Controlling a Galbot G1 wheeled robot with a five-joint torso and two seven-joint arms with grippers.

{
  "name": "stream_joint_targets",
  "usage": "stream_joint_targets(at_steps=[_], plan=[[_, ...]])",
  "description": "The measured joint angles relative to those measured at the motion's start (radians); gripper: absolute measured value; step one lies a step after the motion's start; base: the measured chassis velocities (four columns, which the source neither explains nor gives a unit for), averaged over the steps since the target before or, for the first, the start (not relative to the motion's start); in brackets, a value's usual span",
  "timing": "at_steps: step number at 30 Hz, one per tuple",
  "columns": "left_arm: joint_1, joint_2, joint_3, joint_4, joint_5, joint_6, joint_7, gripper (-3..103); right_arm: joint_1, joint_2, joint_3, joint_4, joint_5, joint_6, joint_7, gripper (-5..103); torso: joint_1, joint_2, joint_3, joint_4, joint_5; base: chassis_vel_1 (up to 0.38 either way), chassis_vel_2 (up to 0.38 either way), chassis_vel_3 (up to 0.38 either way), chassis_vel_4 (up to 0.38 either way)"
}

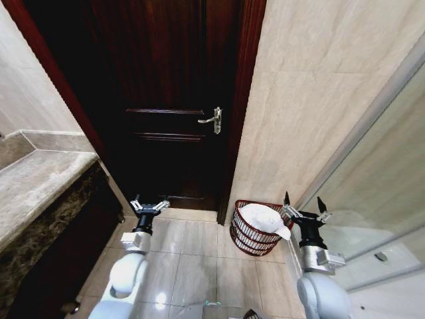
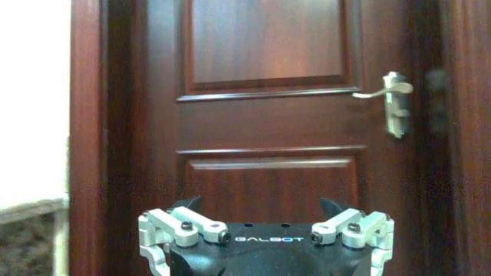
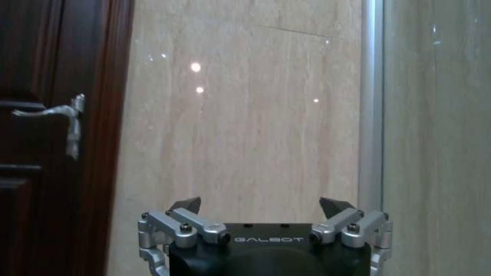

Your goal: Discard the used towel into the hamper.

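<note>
The hamper (image 1: 247, 236), a small dark red-brown wire basket, stands on the tiled floor by the beige wall, right of the door. A white towel (image 1: 263, 218) lies in its top, one corner hanging over the rim. My right gripper (image 1: 304, 202) hovers just right of the hamper, open and holding nothing; in the right wrist view the right gripper (image 3: 261, 205) faces the beige wall. My left gripper (image 1: 149, 203) hangs open in front of the door, well left of the hamper; in the left wrist view the left gripper (image 2: 259, 204) points at the door panel.
A dark wooden door (image 1: 169, 100) with a silver lever handle (image 1: 214, 120) is shut ahead. A stone counter (image 1: 36, 183) runs along the left. A glass shower panel with a metal frame (image 1: 372, 159) stands on the right. Pale floor tiles (image 1: 199, 266) lie between the arms.
</note>
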Motion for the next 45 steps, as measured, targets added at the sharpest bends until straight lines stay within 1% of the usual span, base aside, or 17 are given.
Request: stream_joint_targets(at_steps=[3, 5, 9, 10, 11, 13, 14, 21, 22, 25, 29, 32, 34, 36, 39, 41, 45], plan=[[-0.012, 0.003, -0.031, 0.017, -0.018, -0.001, 0.000, 100, 0.005, 0.002, 0.030, -0.018, 0.007, -0.005, -0.016, 100, 0.009, 0.020, 0.011, -0.0003, -0.0003, 0.000, 0.000, 0.000, 0.000], [-0.012, 0.006, -0.033, 0.017, -0.022, 0.000, 0.000, 100, 0.004, 0.000, 0.035, -0.020, 0.010, -0.005, -0.017, 100, 0.010, 0.022, 0.013, -0.0003, -0.0001, 0.000, 0.000, 0.000, 0.000], [-0.002, 0.036, -0.046, 0.015, -0.057, 0.005, 0.005, 100, -0.013, -0.048, 0.102, -0.048, 0.082, 0.007, -0.029, 100, 0.020, 0.045, 0.025, -0.0003, 0.0001, 0.000, 0.000, 0.000, 0.000], [-0.002, 0.036, -0.046, 0.015, -0.057, 0.005, 0.005, 100, -0.013, -0.048, 0.102, -0.048, 0.082, 0.007, -0.029, 100, 0.020, 0.045, 0.025, -0.0003, 0.0001, 0.000, 0.000, 0.000, 0.000], [0.005, 0.046, -0.042, 0.015, -0.059, 0.002, 0.007, 100, -0.030, -0.069, 0.114, -0.047, 0.120, 0.010, -0.033, 100, 0.024, 0.054, 0.030, -0.0003, 0.0000, 0.000, 0.000, 0.000, 0.000], [0.019, 0.051, -0.030, 0.013, -0.053, -0.005, 0.010, 100, -0.049, -0.080, 0.109, -0.038, 0.137, 0.018, -0.031, 100, 0.030, 0.067, 0.037, -0.0004, 0.0000, 0.000, 0.000, 0.000, 0.000], [0.019, 0.051, -0.030, 0.013, -0.053, -0.005, 0.010, 100, -0.049, -0.080, 0.109, -0.038, 0.137, 0.018, -0.031, 100, 0.030, 0.067, 0.037, -0.0004, 0.0000, 0.000, 0.000, 0.000, 0.000], [0.045, 0.048, -0.014, 0.006, -0.031, -0.023, 0.012, 100, -0.046, -0.066, 0.057, -0.021, 0.113, 0.022, -0.020, 100, 0.047, 0.106, 0.059, -0.0003, 0.0001, 0.000, 0.000, 0.000, 0.000], [0.045, 0.048, -0.014, 0.006, -0.031, -0.023, 0.012, 100, -0.046, -0.066, 0.057, -0.021, 0.113, 0.022, -0.020, 100, 0.047, 0.106, 0.059, -0.0003, 0.0001, 0.000, 0.000, 0.000, 0.000], [0.046, 0.046, -0.020, 0.003, -0.031, -0.025, 0.007, 100, -0.040, -0.063, 0.039, -0.007, 0.109, 0.009, -0.017, 100, 0.057, 0.127, 0.071, -0.0002, 0.0000, 0.000, 0.000, 0.000, 0.000], [0.043, 0.043, -0.021, -0.004, -0.033, -0.024, 0.004, 100, -0.045, -0.061, 0.023, 0.003, 0.107, -0.003, -0.017, 100, 0.062, 0.139, 0.077, -0.0002, 0.0000, 0.000, 0.000, 0.000, 0.000], [0.044, 0.039, -0.018, -0.029, -0.046, -0.005, 0.004, 100, -0.054, -0.054, -0.006, 0.026, 0.107, -0.031, -0.018, 100, 0.072, 0.161, 0.088, -0.0003, 0.0000, 0.000, 0.000, 0.000, 0.000], [0.046, 0.038, -0.012, -0.037, -0.046, 0.005, 0.004, 100, -0.056, -0.051, -0.021, 0.037, 0.107, -0.044, -0.017, 100, 0.075, 0.168, 0.092, -0.0003, 0.0001, 0.000, 0.000, 0.000, 0.000], [0.049, 0.029, 0.009, -0.046, -0.030, 0.013, 0.002, 100, -0.058, -0.041, -0.058, 0.057, 0.090, -0.064, -0.013, 100, 0.082, 0.183, 0.101, -0.0003, -0.0001, 0.000, 0.000, 0.000, 0.000], [0.052, 0.024, 0.020, -0.051, -0.023, 0.013, 0.001, 100, -0.054, -0.029, -0.075, 0.060, 0.070, -0.069, -0.006, 100, 0.086, 0.191, 0.106, -0.0003, -0.0001, 0.000, 0.000, 0.000, 0.000], [0.057, 0.019, 0.026, -0.058, -0.014, 0.013, 0.000, 100, -0.040, -0.005, -0.090, 0.056, 0.035, -0.069, 0.002, 100, 0.093, 0.208, 0.115, -0.0002, -0.0001, 0.000, 0.000, 0.000, 0.000], [0.058, 0.020, 0.024, -0.063, -0.014, 0.013, 0.000, 100, -0.039, 0.003, -0.096, 0.056, 0.030, -0.069, 0.002, 100, 0.099, 0.221, 0.122, -0.0003, -0.0001, 0.000, 0.000, 0.000, 0.000]])
